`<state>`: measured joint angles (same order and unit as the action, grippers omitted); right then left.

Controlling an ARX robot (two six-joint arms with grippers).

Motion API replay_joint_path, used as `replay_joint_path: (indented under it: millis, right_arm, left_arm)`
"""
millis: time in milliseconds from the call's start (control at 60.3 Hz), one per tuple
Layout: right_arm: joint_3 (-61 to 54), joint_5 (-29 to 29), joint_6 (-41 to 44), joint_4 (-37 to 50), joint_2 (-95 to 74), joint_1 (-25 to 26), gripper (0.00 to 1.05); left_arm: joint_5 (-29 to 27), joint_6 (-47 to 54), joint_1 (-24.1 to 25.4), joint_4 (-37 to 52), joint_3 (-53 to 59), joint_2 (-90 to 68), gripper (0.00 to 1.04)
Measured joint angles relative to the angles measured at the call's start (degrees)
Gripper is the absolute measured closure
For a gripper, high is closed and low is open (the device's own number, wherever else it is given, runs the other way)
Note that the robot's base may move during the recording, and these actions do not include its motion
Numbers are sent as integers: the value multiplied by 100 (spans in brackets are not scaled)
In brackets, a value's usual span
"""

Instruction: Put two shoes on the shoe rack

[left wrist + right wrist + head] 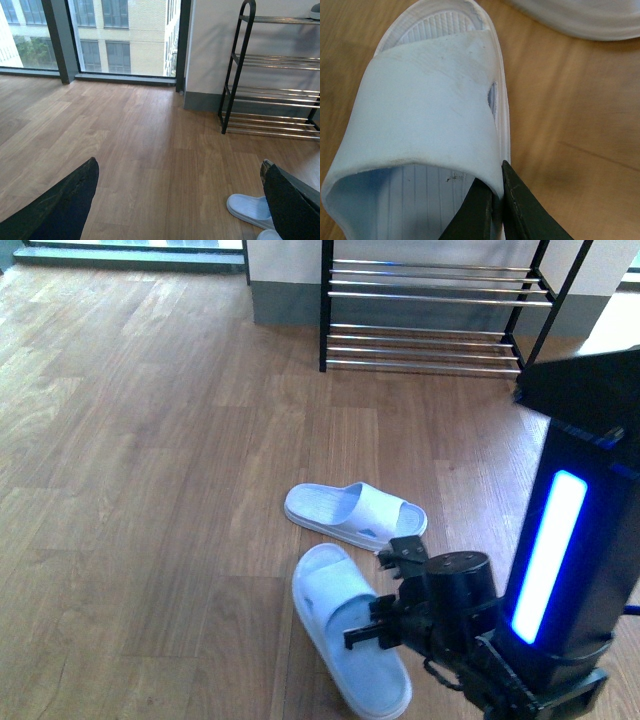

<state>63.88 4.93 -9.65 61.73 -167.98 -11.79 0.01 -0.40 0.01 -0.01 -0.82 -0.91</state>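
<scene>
First shoe, pick-up step. My right gripper [495, 186] is clamped on the strap edge of the near shoe [330, 590], a pale open-toed slide lying flat on the wood floor [150, 490]. The pinch looks thin, though the close view crops the fingers, so I can't vouch for its depth. The far shoe [355, 512] lies just beyond it, untouched. My left gripper [179, 165] hangs spread wide, carrying nothing. Next I need a clean lift, then a long carry forward to the shoe rack [430, 300], well away against the wall [210, 50]. Tall windows [100, 35] stand left of the rack.
</scene>
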Motion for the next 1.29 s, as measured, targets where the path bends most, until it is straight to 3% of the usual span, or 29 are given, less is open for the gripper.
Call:
replay_joint_path:
  millis: [149, 348, 730, 879, 1294]
  right_arm:
    - [-1364, -415, 87, 271, 1320, 634, 103]
    - [-2924, -546, 258, 15, 3316, 1460, 103]
    - [-4824, -376, 273, -2065, 8343, 2396, 103]
    - [-5394, 2, 162, -3407, 10419, 2695, 103]
    - [-5392, 31, 162, -3445, 10692, 2719, 103]
  left_arm:
    - [0, 0, 0, 0, 0, 0, 9]
    - [0, 0, 0, -2, 0, 0, 9]
    - [0, 0, 0, 0, 0, 0, 9]
    - [-2, 0, 0, -2, 0, 0, 9]
    - [-2, 0, 0, -2, 0, 0, 9]
